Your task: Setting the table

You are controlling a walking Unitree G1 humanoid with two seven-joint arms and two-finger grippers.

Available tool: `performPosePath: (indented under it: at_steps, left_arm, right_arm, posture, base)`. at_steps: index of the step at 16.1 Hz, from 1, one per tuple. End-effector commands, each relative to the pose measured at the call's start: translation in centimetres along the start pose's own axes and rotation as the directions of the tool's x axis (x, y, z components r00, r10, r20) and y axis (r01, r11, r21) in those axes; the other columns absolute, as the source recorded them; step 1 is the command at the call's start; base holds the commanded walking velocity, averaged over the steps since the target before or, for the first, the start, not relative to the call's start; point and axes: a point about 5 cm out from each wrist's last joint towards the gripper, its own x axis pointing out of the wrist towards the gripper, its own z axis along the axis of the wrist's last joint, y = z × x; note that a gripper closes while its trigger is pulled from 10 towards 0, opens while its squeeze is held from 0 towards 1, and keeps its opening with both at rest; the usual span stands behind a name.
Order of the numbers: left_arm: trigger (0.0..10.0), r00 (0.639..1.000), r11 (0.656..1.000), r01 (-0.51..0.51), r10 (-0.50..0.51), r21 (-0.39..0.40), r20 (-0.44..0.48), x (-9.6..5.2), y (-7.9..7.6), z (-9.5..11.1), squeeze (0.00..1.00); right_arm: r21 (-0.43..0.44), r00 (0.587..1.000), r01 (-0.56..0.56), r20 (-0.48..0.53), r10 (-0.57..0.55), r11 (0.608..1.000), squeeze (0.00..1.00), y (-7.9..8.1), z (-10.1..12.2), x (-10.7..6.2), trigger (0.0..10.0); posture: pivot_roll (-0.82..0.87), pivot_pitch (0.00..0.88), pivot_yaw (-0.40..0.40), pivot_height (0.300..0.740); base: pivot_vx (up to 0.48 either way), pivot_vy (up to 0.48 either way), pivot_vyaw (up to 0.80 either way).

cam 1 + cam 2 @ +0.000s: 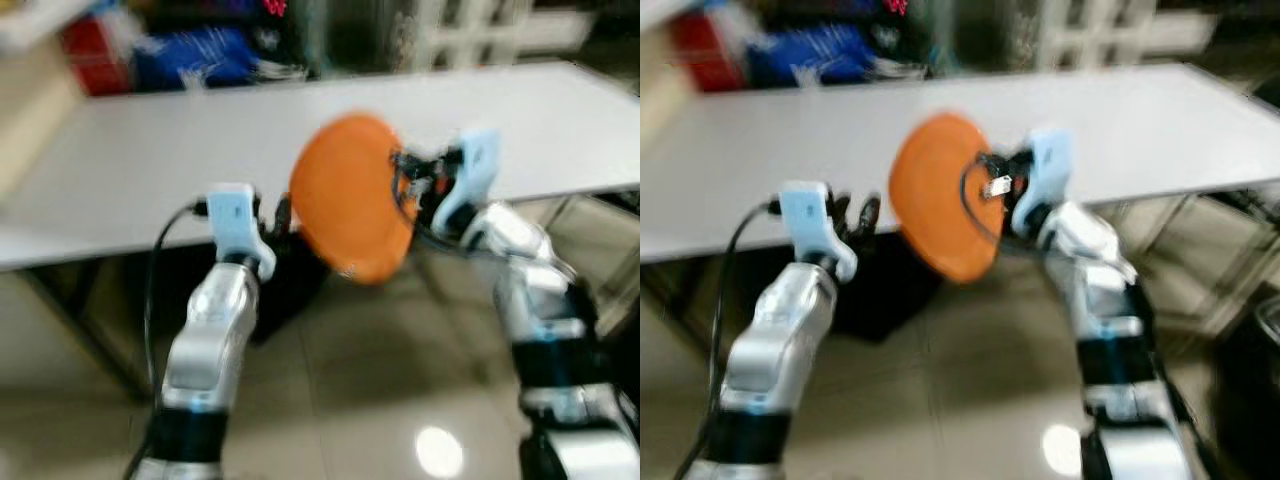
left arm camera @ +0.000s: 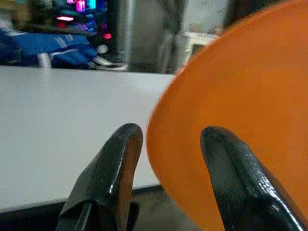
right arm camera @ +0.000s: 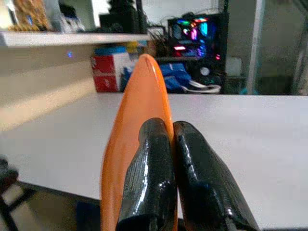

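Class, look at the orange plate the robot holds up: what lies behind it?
Behind the orange plate, pinched on edge by the right gripper, stretches the white table. The strip of tabletop directly behind the plate is bare.

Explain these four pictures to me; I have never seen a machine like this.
This is a humanoid robot with two silver arms, each ending in an end effector of two black fingers. The two wide pictures come from cameras in its head, looking down at its own arms; they are blurred. The other two come from cameras on its wrists, looking along the fingers.

The right end effector is shut on the rim of an orange plate, holding it on edge in the air before a long white table. The left end effector is open beside the plate, gripping nothing. The near part of the table looks bare. Behind it stand blue bags and a red box.
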Motion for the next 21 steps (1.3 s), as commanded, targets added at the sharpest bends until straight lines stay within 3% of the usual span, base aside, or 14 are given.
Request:
performPosePath:
  at_steps: [1,11,15,17,21]
  left_arm:
    - [10.0,1.0,1.0,0.008,-0.008,0.026,0.017,0.4,0.0,0.7,0.0]
    - [10.0,1.0,0.999,0.011,-0.011,0.034,0.012,0.6,0.0,0.7,0.0]
    - [10.0,1.0,1.0,-0.002,0.002,0.024,0.02,0.7,0.0,0.8,0.0]
    - [10.0,1.0,1.0,-0.002,0.002,0.019,0.022,0.8,-0.1,0.8,0.0]
    - [10.0,1.0,1.0,-0.004,0.004,0.013,0.024,0.8,-0.1,0.8,0.0]
  right_arm:
    - [-0.004,0.999,-0.026,0.047,0.027,1.0,0.0,0.6,0.8,0.4,0.0]
    - [0.01,0.998,-0.042,0.047,0.042,0.999,0.0,1.4,0.2,0.4,0.0]
    - [-0.011,0.973,-0.193,0.127,0.193,0.981,0.0,3.8,3.4,1.5,0.0]
    - [0.003,0.964,-0.206,0.174,0.203,0.978,0.0,3.6,5.2,2.7,0.0]
    - [0.033,0.964,-0.169,0.212,0.159,0.985,0.0,2.5,6.6,4.6,0.0]
  posture:
    - [-0.21,0.0,0.052,0.74]
    - [-0.21,0.0,0.064,0.74]
    - [-0.21,0.0,0.065,0.74]
    - [-0.21,0.0,0.062,0.74]
    - [-0.2,0.0,0.053,0.74]
  base:
    - [0.469,0.0,0.0]
    - [0.469,0.0,0.0]
    - [0.117,0.0,0.0]
    - [0.0,0.0,0.0]
    - [0.0,0.0,0.0]
